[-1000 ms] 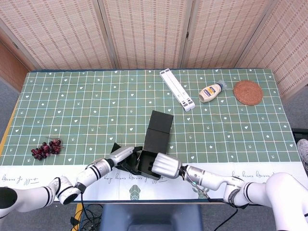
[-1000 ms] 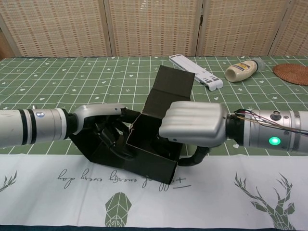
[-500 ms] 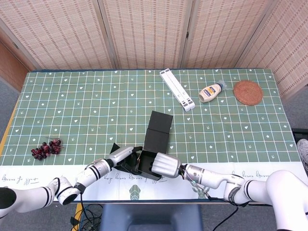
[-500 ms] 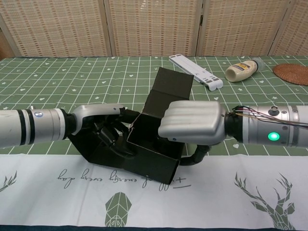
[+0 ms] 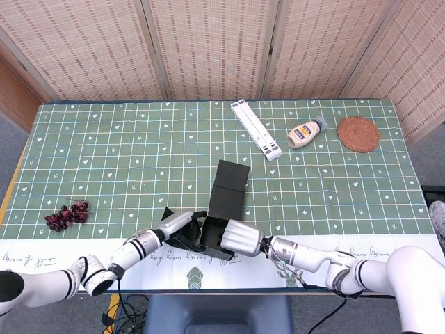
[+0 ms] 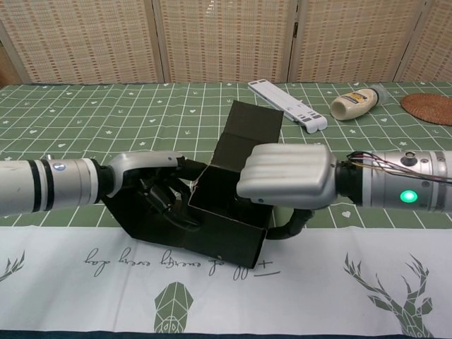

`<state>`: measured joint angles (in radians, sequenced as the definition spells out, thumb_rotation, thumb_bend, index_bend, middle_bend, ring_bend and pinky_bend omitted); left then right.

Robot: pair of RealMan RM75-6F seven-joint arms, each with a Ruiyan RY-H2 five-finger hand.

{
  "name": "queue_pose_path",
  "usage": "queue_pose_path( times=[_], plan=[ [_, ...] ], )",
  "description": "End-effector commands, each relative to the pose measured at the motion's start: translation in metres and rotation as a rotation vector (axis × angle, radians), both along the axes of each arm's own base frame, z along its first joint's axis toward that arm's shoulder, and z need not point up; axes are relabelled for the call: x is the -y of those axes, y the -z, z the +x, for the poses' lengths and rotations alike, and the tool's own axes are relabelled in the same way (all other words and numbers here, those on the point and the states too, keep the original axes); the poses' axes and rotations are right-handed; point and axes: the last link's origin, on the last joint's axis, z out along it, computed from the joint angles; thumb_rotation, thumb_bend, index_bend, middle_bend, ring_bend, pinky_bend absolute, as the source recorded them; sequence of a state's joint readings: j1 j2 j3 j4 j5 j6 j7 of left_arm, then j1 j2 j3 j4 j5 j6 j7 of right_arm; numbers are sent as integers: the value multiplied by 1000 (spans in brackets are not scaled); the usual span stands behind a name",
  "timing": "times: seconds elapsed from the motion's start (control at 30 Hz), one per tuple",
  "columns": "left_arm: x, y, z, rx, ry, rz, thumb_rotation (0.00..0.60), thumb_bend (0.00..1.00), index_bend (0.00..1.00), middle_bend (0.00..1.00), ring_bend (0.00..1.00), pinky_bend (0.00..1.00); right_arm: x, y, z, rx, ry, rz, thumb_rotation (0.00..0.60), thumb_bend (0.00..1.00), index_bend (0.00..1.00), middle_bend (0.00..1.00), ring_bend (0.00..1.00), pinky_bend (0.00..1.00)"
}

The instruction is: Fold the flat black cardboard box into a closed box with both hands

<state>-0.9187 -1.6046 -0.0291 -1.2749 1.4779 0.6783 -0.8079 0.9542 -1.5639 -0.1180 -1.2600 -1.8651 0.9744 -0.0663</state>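
Green tablecloth front edge | both robot hands gripping black box

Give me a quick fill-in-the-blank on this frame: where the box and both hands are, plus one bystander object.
1. The black cardboard box has its lid flap standing ____, not folded shut.
2. The left hand and the right hand touch the ____.
3. Far from the box, the round woven coaster lies beside the ____.
4. The grapes lie at the table's ____ side in the head view.

Missing words: open; box; bottle; left
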Motion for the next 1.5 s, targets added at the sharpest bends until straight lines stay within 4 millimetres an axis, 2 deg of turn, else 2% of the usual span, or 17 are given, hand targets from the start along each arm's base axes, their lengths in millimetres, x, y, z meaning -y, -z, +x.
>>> queue_pose_path(
  times=[0.03, 0.13, 0.3, 0.4, 0.5, 0.77, 1.07, 1.17, 1.3, 1.5],
  plan=[
    [-1, 0, 1, -2, -3, 0, 600, 94, 266, 269, 530, 789, -1, -2, -2, 6, -4, -6, 600, 576, 686, 691, 875, 1000],
    [-1, 0, 2, 1, -10, 3, 600, 94, 265, 269, 530, 789, 0, -3, -5, -5, -2, -14, 600, 554, 546, 564, 871, 1000],
    [-3, 0, 3, 4, -25, 13, 600, 94, 261, 269, 530, 789, 0, -6, -6, 11, 14, -30, 600, 530, 237, 319, 839, 1000],
    [-4, 0, 2, 0, -30, 20, 600, 94, 253, 269, 530, 789, -1, -8, -6, 23, 19, -38, 600, 521, 101, 227, 817, 1000],
    [-4, -1, 2, 1, -34, 26, 600, 94, 248, 269, 530, 789, -1, -11, -6, 36, 33, -43, 600, 511, 13, 175, 804, 1000],
    [-3, -3, 1, 4, -41, 48, 600, 95, 192, 262, 526, 789, -1, -28, -11, 95, 113, -72, 600, 509, 0, 133, 793, 1000],
    [0, -9, 4, 11, -18, 79, 600, 94, 8, 46, 499, 788, -5, -56, -35, 127, 307, -95, 600, 508, 0, 133, 793, 1000],
    [1, -13, 4, 16, -11, 99, 600, 94, 0, 3, 485, 788, -8, -64, -45, 139, 393, -83, 600, 508, 0, 141, 793, 1000],
    [2, -20, 3, 21, -4, 126, 600, 94, 0, 0, 465, 788, -11, -72, -58, 148, 525, -48, 600, 517, 0, 164, 793, 1000],
    [2, -34, 2, 51, -2, 185, 600, 94, 0, 0, 459, 787, -12, -75, -72, 136, 687, 23, 600, 602, 0, 206, 793, 1000]
  ],
)
